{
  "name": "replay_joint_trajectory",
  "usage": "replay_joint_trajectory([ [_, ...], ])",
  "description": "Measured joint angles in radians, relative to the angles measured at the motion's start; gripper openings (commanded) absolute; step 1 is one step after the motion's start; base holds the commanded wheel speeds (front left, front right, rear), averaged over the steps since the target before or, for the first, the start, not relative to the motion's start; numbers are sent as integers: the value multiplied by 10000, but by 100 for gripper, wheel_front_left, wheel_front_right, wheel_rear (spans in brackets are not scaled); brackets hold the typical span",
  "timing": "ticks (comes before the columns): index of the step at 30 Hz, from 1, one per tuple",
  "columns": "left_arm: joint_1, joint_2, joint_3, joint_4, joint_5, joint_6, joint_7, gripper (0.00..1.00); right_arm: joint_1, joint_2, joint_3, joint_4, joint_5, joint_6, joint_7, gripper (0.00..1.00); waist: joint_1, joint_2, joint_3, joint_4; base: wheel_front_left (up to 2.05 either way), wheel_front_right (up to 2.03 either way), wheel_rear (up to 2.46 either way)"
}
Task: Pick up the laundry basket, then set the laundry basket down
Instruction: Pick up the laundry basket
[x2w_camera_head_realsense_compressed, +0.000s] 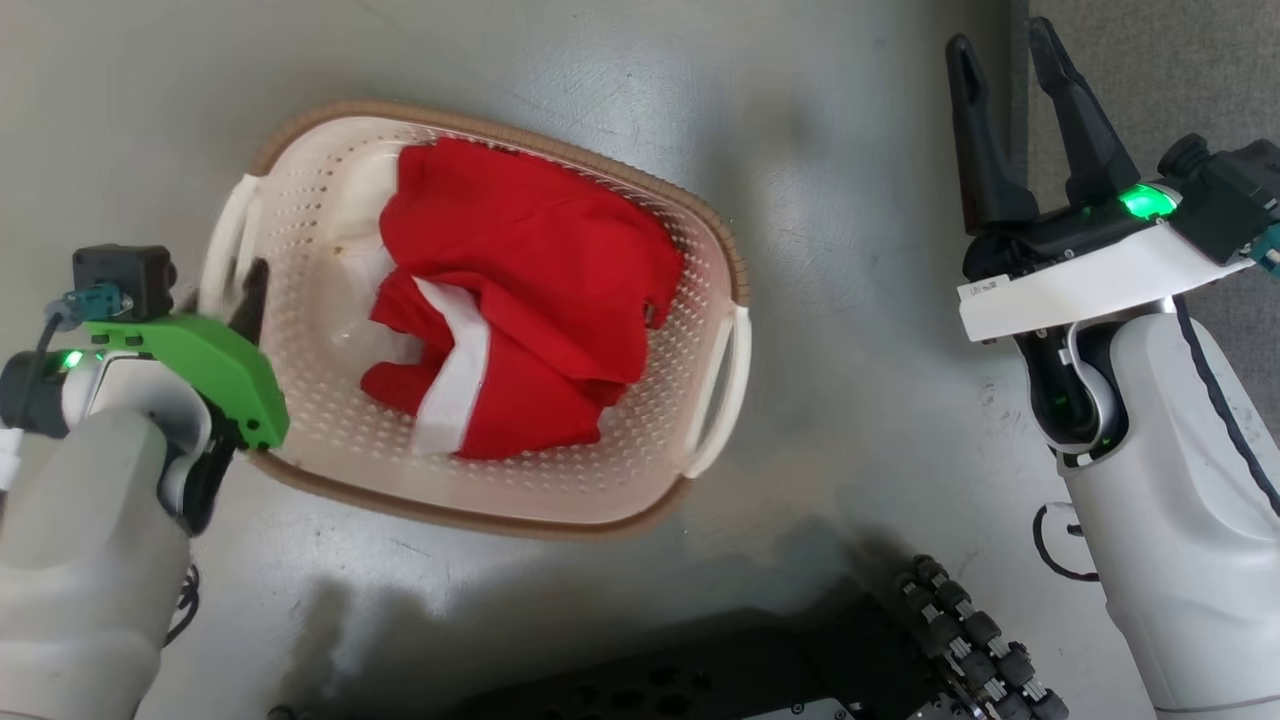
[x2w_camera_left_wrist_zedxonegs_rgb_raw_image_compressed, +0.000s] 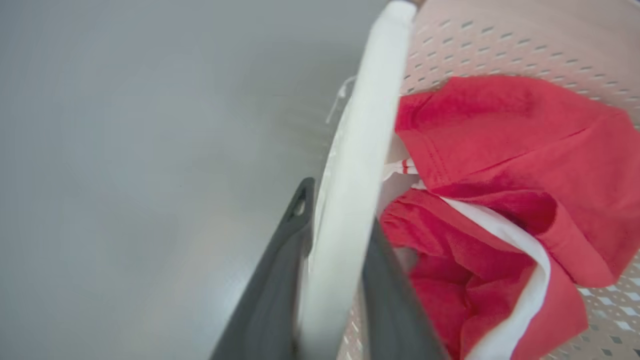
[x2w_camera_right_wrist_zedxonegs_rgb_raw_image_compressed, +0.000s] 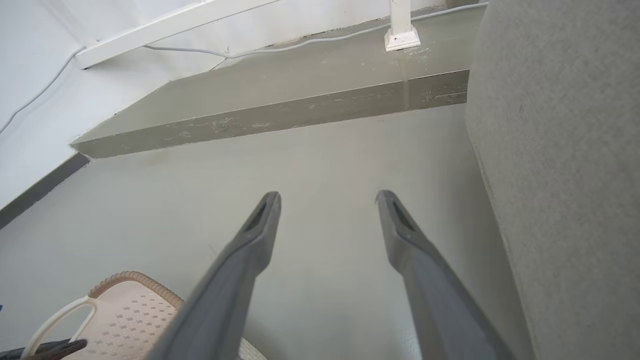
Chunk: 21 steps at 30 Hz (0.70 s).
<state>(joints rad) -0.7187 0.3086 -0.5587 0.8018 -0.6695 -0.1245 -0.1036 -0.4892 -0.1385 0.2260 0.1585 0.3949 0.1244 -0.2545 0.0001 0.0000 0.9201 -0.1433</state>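
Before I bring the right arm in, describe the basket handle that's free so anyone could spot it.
On the grey floor sits the laundry basket, cream with a brown rim and red clothing inside. The free handle is the white loop on the side toward the right gripper; the opposite handle is clamped by the left gripper.

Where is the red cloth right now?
In the head view the red cloth lies inside the basket, left of centre; the left gripper holds the basket's handle beside it.
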Motion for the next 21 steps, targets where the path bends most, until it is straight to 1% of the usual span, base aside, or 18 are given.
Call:
replay_joint_trajectory([
  [2,-5,82,-209,6,-52,-115,63,0,-14,21,-2,23,0,0,0,100,-1,0,-9,-2,0,0,0],
  [4,-11,19,-280,13,-188,-115,61,0,-35,38,-6,63,0,0,0,100,0,0,-25,-3,0,0,0],
  [10,-43,-151,-224,209,-1158,-98,-42,0,-53,88,-25,178,2,0,0,100,0,0,-245,13,0,0,0],
  [13,-40,-360,-221,213,-1463,-54,-173,0,-53,92,-27,217,2,0,-2,100,-1,0,-396,35,0,0,0],
  [15,-40,-552,-171,226,-1854,12,-217,0,-53,92,-23,238,2,0,-2,100,0,0,-494,59,0,0,0],
  [21,-39,-995,33,345,-2552,15,-267,0,-53,111,84,282,12,0,0,100,-1,0,-714,148,0,0,0],
])
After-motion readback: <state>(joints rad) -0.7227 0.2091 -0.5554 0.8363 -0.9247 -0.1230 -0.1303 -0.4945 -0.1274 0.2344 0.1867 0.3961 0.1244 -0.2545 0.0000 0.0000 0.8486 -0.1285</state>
